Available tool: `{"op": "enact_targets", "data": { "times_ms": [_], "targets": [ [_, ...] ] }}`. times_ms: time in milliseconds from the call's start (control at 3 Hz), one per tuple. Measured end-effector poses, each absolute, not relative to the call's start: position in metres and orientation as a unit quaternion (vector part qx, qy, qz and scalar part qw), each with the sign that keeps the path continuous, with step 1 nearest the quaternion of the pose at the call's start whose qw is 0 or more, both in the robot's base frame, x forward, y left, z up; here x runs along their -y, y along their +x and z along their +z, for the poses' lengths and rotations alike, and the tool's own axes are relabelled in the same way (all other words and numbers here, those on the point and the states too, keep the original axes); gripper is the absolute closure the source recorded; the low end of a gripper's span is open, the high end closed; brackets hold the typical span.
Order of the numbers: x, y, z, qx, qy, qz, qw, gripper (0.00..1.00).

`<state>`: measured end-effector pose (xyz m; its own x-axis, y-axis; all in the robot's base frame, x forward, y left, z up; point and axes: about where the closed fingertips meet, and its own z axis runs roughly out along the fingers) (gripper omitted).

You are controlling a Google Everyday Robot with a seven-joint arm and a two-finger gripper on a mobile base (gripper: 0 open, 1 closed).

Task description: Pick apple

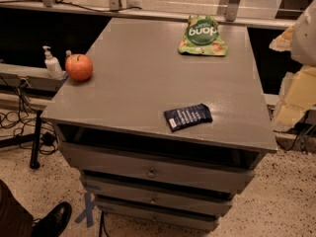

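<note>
The apple (79, 67) is round, glossy and red-orange with a short dark stem. It sits at the left edge of the grey cabinet top (133, 83), about halfway back. My gripper (297, 83) shows only as pale, cream-coloured arm parts at the right edge of the camera view. It is beyond the cabinet's right side, far from the apple, and holds nothing that I can see.
A green snack bag (202, 36) lies at the back right of the top. A dark blue snack packet (187, 116) lies near the front edge. A white pump bottle (52, 63) stands just left of the apple. Drawers (153, 172) are below. A shoe (52, 221) and cables (19, 117) are on the floor at left.
</note>
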<state>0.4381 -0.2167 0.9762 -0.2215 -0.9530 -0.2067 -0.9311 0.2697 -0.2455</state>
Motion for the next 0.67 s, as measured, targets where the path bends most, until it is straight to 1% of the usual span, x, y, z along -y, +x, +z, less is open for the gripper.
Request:
{"op": "enact_targets", "data": {
  "times_ms": [333,667],
  "targets": [
    [0.213,0.439,0.977,-0.780,-0.603,-0.034,0.165,0.00],
    [0.193,0.450,0.972,-0.779,-0.597,-0.008,0.192,0.00]
  ]
}}
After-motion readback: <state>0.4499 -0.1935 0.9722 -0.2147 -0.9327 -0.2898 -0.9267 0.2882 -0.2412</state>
